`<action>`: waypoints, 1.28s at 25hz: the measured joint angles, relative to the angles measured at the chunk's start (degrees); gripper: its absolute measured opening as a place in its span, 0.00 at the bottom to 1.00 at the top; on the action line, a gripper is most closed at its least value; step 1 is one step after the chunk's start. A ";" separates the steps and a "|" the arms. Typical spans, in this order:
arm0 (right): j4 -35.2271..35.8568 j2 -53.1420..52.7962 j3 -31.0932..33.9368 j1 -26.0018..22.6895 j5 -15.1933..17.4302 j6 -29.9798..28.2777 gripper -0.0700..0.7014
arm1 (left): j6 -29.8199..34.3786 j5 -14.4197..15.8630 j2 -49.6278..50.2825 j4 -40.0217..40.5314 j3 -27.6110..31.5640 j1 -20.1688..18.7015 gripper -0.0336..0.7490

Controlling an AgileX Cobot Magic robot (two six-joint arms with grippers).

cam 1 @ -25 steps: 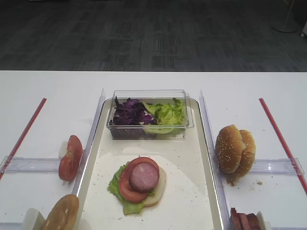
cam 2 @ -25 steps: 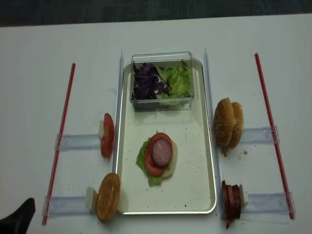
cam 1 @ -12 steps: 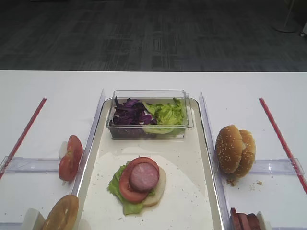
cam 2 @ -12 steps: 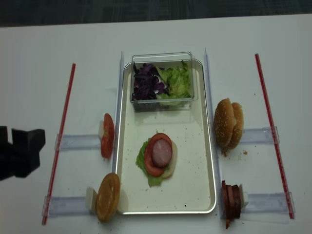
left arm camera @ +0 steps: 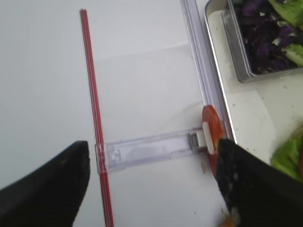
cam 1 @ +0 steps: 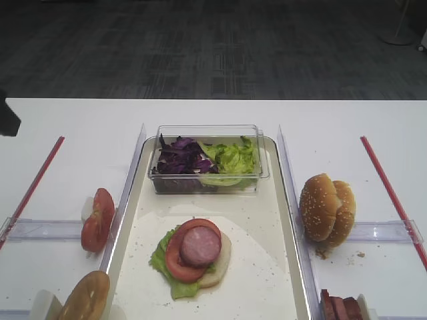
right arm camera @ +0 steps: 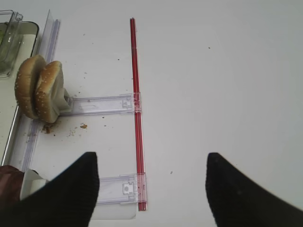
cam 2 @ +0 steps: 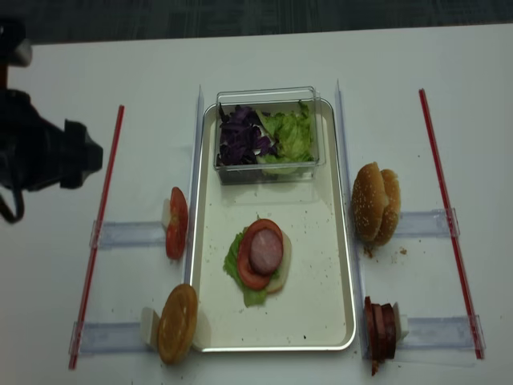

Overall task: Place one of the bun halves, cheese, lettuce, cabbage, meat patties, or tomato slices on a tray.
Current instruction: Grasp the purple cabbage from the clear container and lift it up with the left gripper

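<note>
Your left gripper (left arm camera: 151, 184) stood wide open and held nothing, hanging over the white desk (cam 2: 48, 289) above a red strip (left arm camera: 94, 118) and a clear plastic holder (left arm camera: 147, 149). Just right of it, you had glossy red tomato slices (cam 2: 176, 223) standing on edge against the holder's end, and nearer you a golden-brown bun half (cam 2: 177, 322) tilted on a second holder.

The large cream tray (cam 2: 321, 265) with the shiny metal rim lay in the middle. In its far end sat a small clear plastic tub (cam 2: 268, 164) with curly dark purple cabbage (cam 2: 240, 136) on the left and ruffled bright green lettuce (cam 2: 290, 135) on the right. On the tray's floor you had a stack (cam 2: 260, 261): pale bun, lettuce, a tomato slice and a pinkish round meat patty (cam 2: 265, 251) on top.

Right of the tray, sesame-seeded bun halves (cam 2: 375, 202) stood on edge, crumbs beside them, with more meat patties (cam 2: 381, 329) upright nearer you. Your right gripper (right arm camera: 151, 189) was also wide open and empty over bare desk.
</note>
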 joint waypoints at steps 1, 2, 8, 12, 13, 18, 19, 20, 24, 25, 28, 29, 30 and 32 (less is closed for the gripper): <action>0.00 0.00 0.00 0.00 0.00 0.00 0.75 | 0.03 -0.11 2.26 0.00 -1.66 0.00 0.69; 0.00 0.00 0.00 0.00 0.00 0.00 0.75 | 0.12 -0.20 4.52 0.00 -3.08 0.00 0.69; 0.00 0.00 0.00 0.00 0.00 0.00 0.75 | 0.33 -0.17 16.95 0.00 -13.15 0.00 0.69; 0.00 0.00 0.00 0.00 0.00 0.00 0.75 | 0.49 1.95 25.07 0.00 -19.75 0.00 0.69; 0.00 0.00 0.00 0.00 0.00 0.00 0.75 | 0.47 2.38 26.76 0.00 -21.51 0.00 0.69; 0.00 0.00 0.00 0.00 0.00 0.00 0.75 | 0.47 4.70 36.31 0.00 -29.67 0.00 0.69; 0.00 0.00 0.00 0.00 0.00 0.00 0.75 | 0.47 5.57 38.22 0.00 -31.08 0.00 0.69; 0.00 0.00 0.00 0.00 0.00 0.00 0.75 | 0.47 6.60 39.79 0.00 -32.71 0.00 0.69; 0.00 0.00 0.00 0.00 0.00 0.00 0.75 | 0.47 9.37 46.04 0.00 -37.27 0.00 0.69; 0.00 0.00 0.00 0.00 0.00 0.00 0.75 | 0.47 9.61 47.28 0.00 -37.81 0.00 0.69; 0.00 0.00 0.00 0.00 0.00 0.00 0.75 | 0.47 9.62 50.10 0.00 -38.51 0.00 0.69; 0.00 0.00 0.00 0.00 0.00 0.00 0.75 | 0.47 9.62 50.95 0.00 -38.51 0.00 0.69; 0.00 0.00 0.00 0.00 0.00 0.00 0.75 | 0.47 9.62 51.77 0.00 -38.51 0.00 0.69; 0.00 0.00 0.00 0.00 0.00 0.00 0.75 | 0.47 9.62 53.06 0.00 -38.51 0.00 0.69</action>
